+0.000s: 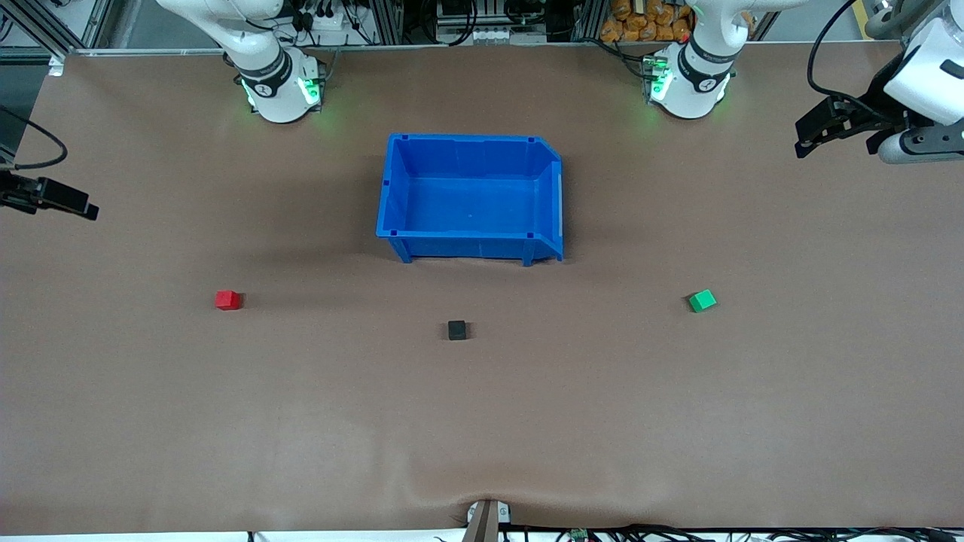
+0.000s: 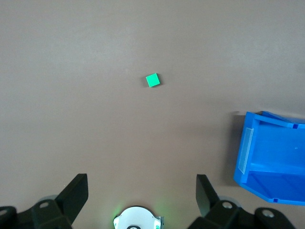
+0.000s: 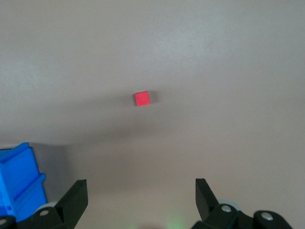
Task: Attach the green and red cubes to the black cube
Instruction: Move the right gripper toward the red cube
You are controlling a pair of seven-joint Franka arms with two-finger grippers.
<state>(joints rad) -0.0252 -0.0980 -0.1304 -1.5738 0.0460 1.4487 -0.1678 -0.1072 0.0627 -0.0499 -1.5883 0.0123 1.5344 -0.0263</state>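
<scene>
The black cube (image 1: 456, 330) sits on the brown table, nearer the front camera than the blue bin. The red cube (image 1: 227, 299) lies toward the right arm's end and also shows in the right wrist view (image 3: 141, 98). The green cube (image 1: 702, 300) lies toward the left arm's end and also shows in the left wrist view (image 2: 152, 80). All three cubes stand well apart. My left gripper (image 1: 804, 141) (image 2: 141, 183) hangs open and empty, high over the left arm's end of the table. My right gripper (image 1: 86, 211) (image 3: 141, 188) hangs open and empty over the right arm's end.
An empty blue bin (image 1: 467, 245) stands at mid-table between the two arm bases; its corner shows in the left wrist view (image 2: 267, 157) and the right wrist view (image 3: 19, 181). The brown table surface stretches wide around the cubes.
</scene>
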